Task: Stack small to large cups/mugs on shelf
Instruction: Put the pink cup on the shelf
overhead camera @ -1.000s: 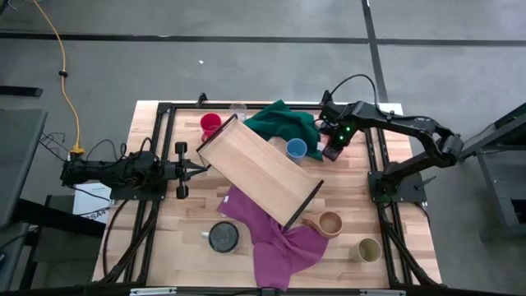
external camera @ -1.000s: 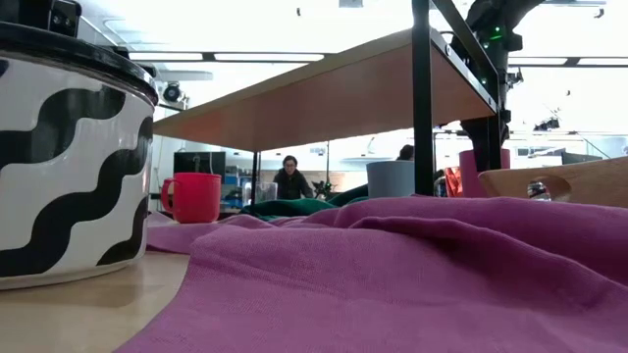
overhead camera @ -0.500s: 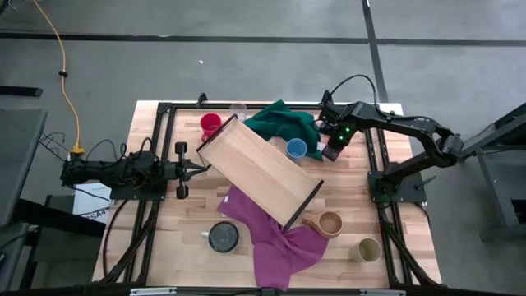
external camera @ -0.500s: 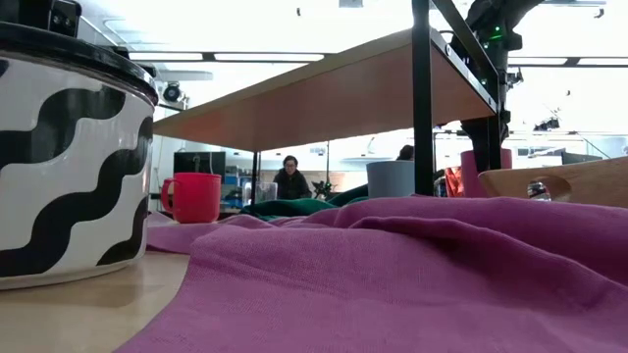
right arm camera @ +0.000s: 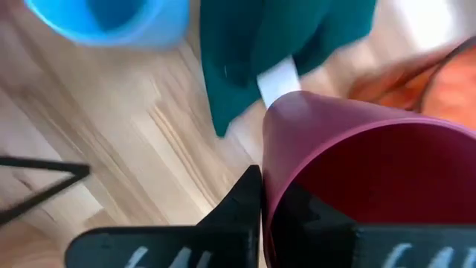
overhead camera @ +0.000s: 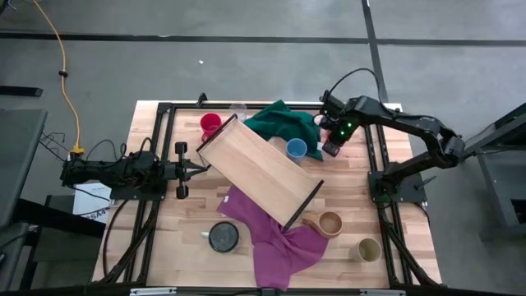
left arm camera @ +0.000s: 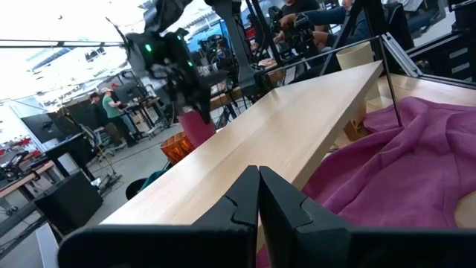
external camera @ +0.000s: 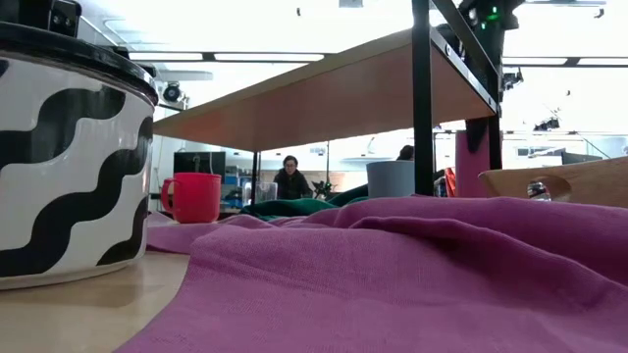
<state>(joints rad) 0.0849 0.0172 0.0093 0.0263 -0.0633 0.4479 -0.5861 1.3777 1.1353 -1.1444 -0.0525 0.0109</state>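
Observation:
My right gripper [overhead camera: 333, 145] is at the table's far right, shut on the magenta cup [right arm camera: 357, 171], beside the blue cup [overhead camera: 296, 149] and the orange patterned cup [right arm camera: 446, 82]. The shelf [overhead camera: 259, 168] stands slantwise mid-table on its black frame ends. The red cup [overhead camera: 210, 125] and the clear glass [overhead camera: 238, 109] stand at its far end. The tan cup [overhead camera: 329, 223], olive-beige cup [overhead camera: 368, 249] and black cup [overhead camera: 223, 237] stand near the front edge. My left gripper [left arm camera: 258, 179] is shut, level, pointing at the shelf's left end. My right gripper holds the magenta cup [external camera: 469, 162] by its wall at the rim [right arm camera: 277, 160], one finger inside and one finger [right arm camera: 242, 197] outside. It comes from above, slanting down. The cup stays upright. Its base is hidden by the purple cloth in the low view.
A green cloth [overhead camera: 283, 122] lies bunched by the far edge, next to the blue cup. A purple cloth [overhead camera: 275, 238] spreads from under the shelf's near end toward the front edge. Black frame rails [overhead camera: 380, 177] run along the table's sides. People sit in the room beyond.
My right gripper has risen a little and shifted slightly toward the far edge, after closing on the magenta cup. The cup has come up with it and stands higher in the low view than before.

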